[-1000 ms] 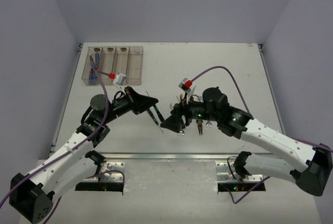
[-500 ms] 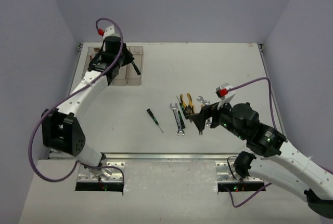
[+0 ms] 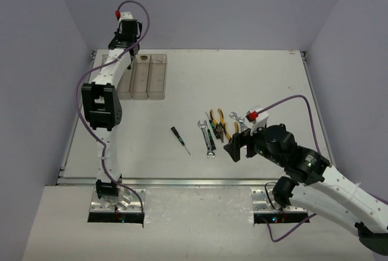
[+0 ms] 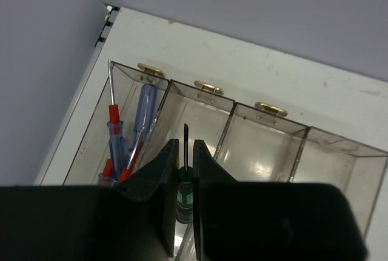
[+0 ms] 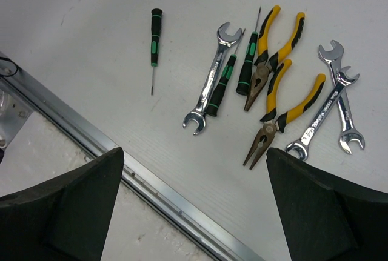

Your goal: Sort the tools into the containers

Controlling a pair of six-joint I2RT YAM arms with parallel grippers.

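Over the bins, left claw pinching green-black screwdriver, hidden from overhead

You'll find the leftmost bin crowded by blue-handled screwdrivers leaning across it, with the side wall close on its left; the three bins beside it gape open. On the table, one green-black screwdriver has bare surface all round, but the pliers, wrenches and other screwdrivers lie packed close together, leaving little finger room.
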